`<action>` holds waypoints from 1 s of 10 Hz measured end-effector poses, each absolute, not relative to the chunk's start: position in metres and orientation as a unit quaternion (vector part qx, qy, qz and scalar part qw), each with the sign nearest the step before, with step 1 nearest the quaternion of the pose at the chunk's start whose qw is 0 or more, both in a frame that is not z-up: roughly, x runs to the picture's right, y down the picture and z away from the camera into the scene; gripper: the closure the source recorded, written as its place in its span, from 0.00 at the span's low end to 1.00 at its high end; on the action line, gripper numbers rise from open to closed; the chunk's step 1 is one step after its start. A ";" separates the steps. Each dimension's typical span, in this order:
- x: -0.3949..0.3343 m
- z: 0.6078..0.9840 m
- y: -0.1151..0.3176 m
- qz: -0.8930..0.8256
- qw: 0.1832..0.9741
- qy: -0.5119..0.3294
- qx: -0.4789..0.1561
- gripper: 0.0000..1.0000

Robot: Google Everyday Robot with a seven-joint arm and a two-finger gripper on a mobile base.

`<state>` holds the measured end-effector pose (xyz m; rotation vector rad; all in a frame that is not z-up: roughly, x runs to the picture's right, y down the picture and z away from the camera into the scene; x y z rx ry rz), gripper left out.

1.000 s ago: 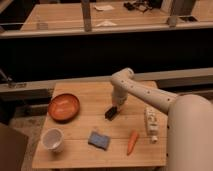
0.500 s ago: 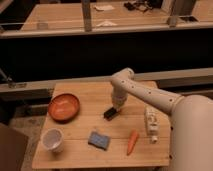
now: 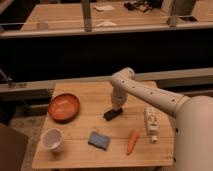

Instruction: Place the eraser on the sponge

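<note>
The eraser (image 3: 112,114), a small black block, lies tilted on the wooden table (image 3: 75,152) near its middle. My gripper (image 3: 117,105) hangs straight down from the white arm, right above the eraser's far end and touching or nearly touching it. The sponge (image 3: 99,139), a flat blue-grey pad, lies on the table to the front left of the eraser, a short gap away.
An orange carrot (image 3: 132,142) lies right of the sponge. A white bottle-like item (image 3: 150,124) lies near the table's right edge. A red bowl (image 3: 63,107) sits at the left, a white cup (image 3: 53,139) at the front left. A counter runs behind the table.
The gripper has come up a little. The eraser has shifted and turned a little; the sponge and other things have stayed where they were.
</note>
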<state>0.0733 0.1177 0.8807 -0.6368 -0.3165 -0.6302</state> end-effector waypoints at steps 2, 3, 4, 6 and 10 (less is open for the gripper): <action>0.070 0.895 0.125 -0.305 0.887 -0.152 -0.310 0.42; 0.069 0.897 0.128 -0.305 0.887 -0.152 -0.311 0.37; 0.069 0.898 0.127 -0.303 0.889 -0.153 -0.308 0.36; 0.070 0.896 0.128 -0.304 0.887 -0.150 -0.313 0.36; 0.066 0.907 0.142 -0.299 0.889 -0.152 -0.312 0.42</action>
